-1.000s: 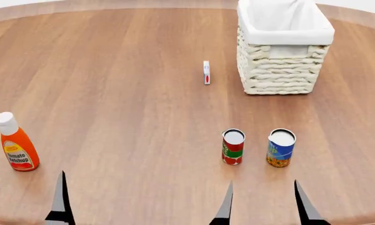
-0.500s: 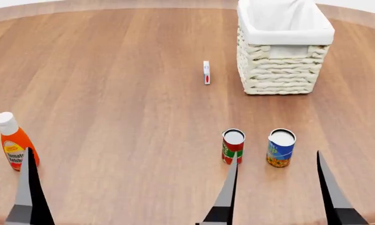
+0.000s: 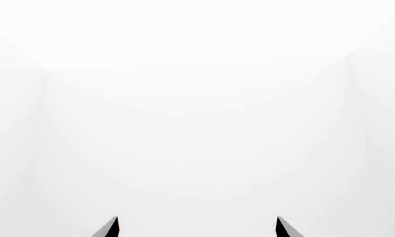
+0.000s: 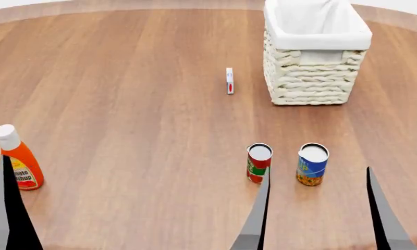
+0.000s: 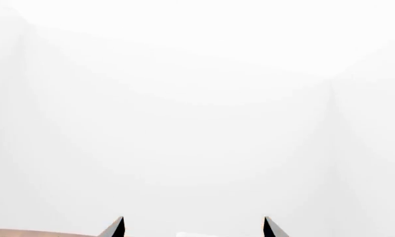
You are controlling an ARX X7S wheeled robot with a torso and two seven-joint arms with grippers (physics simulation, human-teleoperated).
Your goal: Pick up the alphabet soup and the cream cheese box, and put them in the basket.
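Observation:
The alphabet soup (image 4: pixel 312 164), a blue-labelled can, stands upright near the table's front, right of a red-and-green can (image 4: pixel 258 163). The cream cheese box (image 4: pixel 229 80) stands on edge at mid-table, just left of the basket (image 4: pixel 313 78), which is at the back right. My right gripper (image 4: pixel 318 169) is open, raised in front of the soup, and its fingers (image 4: pixel 256 219) flank the can in the head view without touching it. Only one of my left gripper's fingers (image 4: pixel 7 208) shows there, at the far left. Both wrist views show wide-apart tips, left gripper (image 3: pixel 197 222) and right gripper (image 5: pixel 193 220), against white walls.
A tomato ketchup bottle (image 4: pixel 17 159) stands at the front left, right beside my left finger in the head view. The round wooden table (image 4: pixel 125 104) curves away at the back and the front.
Both pairs of fingers have risen higher in the head view. The left pair shifted left, so one finger left the frame. The right fingers spread wider around the soup. No object moved.

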